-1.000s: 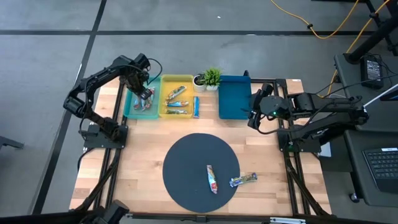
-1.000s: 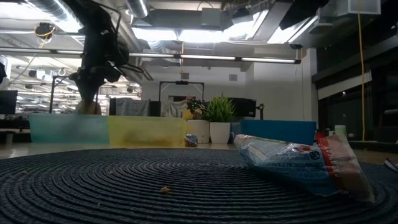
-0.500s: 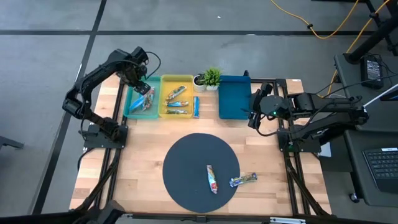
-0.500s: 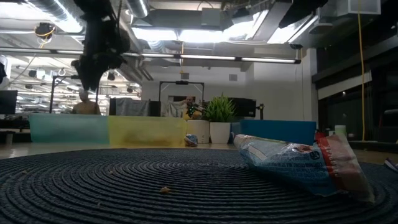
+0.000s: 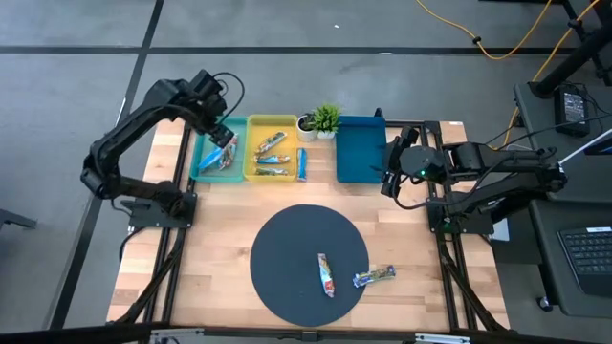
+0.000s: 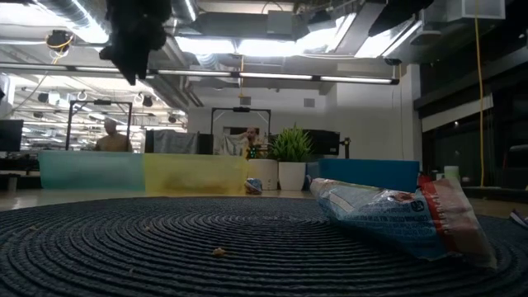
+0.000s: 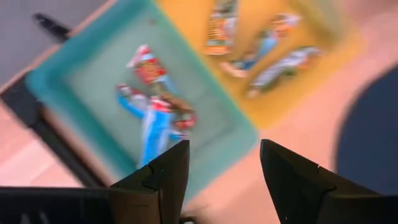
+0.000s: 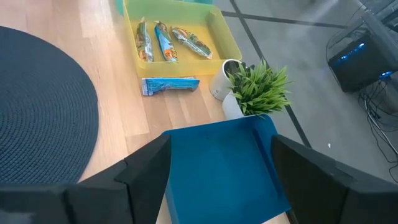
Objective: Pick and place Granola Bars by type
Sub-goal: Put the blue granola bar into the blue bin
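I see my left gripper (image 5: 214, 122) above the teal bin (image 5: 198, 168), fingers apart, empty. Right gripper (image 5: 388, 180) waits beside the blue bin (image 5: 360, 151), fingers apart. Granola Bars (image 5: 327, 274) lie on the mat (image 5: 287, 248); the plant (image 5: 325, 118) stands behind one loose bar (image 5: 301, 163) on the tabletop (image 5: 215, 258).

Granola bar (image 6: 404, 216) w/ crinkled wrapper is lying in foreground on dark woven mat (image 6: 165, 247). Behind: teal bin (image 6: 91, 172), yellow bin (image 6: 196, 174), blue bin (image 6: 367, 174) are sitting in a row; potted plant (image 6: 290, 157) btwn yellow & blue. Left gripper (image 6: 132, 49) is hanging above teal bin.
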`<action>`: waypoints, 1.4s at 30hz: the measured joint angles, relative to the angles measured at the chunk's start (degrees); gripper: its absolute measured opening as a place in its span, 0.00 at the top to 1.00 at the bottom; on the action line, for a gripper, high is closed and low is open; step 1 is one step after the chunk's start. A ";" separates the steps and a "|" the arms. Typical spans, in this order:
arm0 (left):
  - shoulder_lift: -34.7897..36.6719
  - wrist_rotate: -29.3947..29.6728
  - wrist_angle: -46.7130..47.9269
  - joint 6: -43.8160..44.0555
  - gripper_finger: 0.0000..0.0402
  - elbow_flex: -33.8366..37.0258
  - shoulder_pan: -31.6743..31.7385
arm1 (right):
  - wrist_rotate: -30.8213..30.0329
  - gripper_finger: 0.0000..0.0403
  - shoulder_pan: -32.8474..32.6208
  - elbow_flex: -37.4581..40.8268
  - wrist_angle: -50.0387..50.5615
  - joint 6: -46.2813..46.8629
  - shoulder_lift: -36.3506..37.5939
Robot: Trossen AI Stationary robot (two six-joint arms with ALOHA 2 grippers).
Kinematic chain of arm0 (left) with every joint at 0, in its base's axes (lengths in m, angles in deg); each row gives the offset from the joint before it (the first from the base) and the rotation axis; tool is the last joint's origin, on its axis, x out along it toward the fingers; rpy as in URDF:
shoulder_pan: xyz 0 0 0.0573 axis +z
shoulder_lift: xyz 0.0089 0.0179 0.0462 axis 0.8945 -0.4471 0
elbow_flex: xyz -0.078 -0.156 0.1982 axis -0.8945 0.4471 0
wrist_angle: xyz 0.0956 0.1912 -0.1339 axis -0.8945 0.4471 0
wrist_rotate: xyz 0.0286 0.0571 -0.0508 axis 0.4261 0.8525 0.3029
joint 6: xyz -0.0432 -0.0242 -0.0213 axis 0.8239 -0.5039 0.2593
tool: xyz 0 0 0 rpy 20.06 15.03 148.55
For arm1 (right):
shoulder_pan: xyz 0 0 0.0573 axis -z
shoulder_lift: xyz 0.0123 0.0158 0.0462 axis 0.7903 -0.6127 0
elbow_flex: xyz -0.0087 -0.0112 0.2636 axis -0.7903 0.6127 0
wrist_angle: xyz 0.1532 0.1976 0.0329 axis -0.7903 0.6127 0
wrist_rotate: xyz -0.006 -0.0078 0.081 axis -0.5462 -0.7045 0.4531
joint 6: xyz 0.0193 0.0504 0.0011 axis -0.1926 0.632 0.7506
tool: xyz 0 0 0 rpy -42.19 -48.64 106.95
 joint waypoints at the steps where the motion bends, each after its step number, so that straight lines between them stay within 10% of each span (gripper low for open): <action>1: 0.77 -0.69 -0.02 0.89 0.53 0.00 -1.30 | 0.00 0.32 0.00 -0.01 0.00 0.00 0.00; 24: 11.55 -3.03 -31.38 6.06 0.57 0.47 -36.89 | 0.17 0.32 0.00 -0.01 0.07 0.61 0.00; 42: 11.08 -1.38 -53.23 6.44 0.57 13.29 -53.45 | 0.17 0.32 0.00 0.00 0.09 0.48 0.00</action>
